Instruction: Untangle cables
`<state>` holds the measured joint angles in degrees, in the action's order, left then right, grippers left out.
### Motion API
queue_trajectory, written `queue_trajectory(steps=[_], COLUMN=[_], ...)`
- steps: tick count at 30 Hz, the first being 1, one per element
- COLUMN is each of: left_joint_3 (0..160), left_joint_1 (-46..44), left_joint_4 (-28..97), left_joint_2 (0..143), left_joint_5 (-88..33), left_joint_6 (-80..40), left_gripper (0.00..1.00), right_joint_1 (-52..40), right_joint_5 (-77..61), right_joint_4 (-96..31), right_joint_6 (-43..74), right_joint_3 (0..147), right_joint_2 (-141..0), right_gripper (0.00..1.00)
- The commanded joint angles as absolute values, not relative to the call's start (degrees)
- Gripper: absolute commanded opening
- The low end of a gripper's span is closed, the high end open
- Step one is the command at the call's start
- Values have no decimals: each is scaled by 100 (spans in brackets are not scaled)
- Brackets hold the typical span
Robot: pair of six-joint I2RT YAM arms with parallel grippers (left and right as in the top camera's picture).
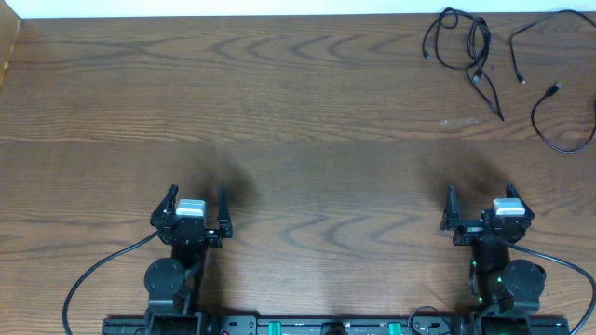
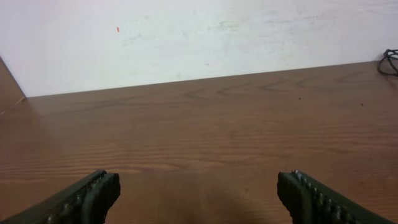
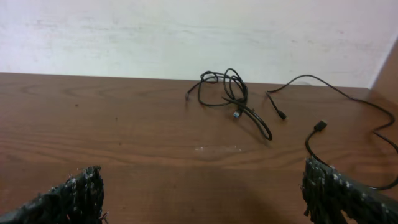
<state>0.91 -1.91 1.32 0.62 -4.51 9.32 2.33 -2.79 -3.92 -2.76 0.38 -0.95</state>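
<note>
The cables lie at the table's far right corner. A tangled black bunch [image 1: 468,51] [image 3: 229,93] has a loose black cord [image 1: 559,121] [image 3: 318,132] curling to its right, small plug end up. My left gripper [image 1: 196,195] [image 2: 198,186] is open near the front left, far from them, with nothing between its fingers; only a bit of cable [image 2: 390,61] shows at its view's right edge. At the front right, my right gripper [image 1: 480,195] [image 3: 202,180] is also open and empty. It faces the bunch from well short of it.
Bare brown wooden table [image 1: 298,112] spreads between the grippers and the cables. A white wall [image 3: 186,31] runs along the far edge. Thick black arm cables [image 1: 93,270] loop off the grippers' wrists toward the front edge.
</note>
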Motion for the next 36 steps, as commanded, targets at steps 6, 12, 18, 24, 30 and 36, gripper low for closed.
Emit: queue_trajectory(steps=[6, 12, 18, 24, 30, 36], left_joint_3=[23, 23, 23, 23, 23, 23], left_joint_1=[-156, -156, -156, -156, -156, -156], left_joint_4=[377, 377, 377, 377, 377, 377], left_joint_2=[34, 34, 34, 34, 34, 34], left_joint_5=[-489, -489, -489, -489, -489, -489], left_joint_6=[1028, 1028, 1028, 1028, 1028, 1028], left_gripper=[88, 88, 88, 88, 88, 88], right_joint_1=[204, 204, 204, 204, 204, 204], right_joint_5=[-296, -294, -294, -294, -294, -294], right_joint_4=[-410, -410, -412, -412, -412, -410], right_joint_6=[-349, -349, -349, -349, -349, -349], right_joint_3=[30, 30, 30, 30, 30, 30], right_joint_2=[-30, -30, -30, -30, -30, -30], right_gripper=[99, 99, 99, 99, 99, 99])
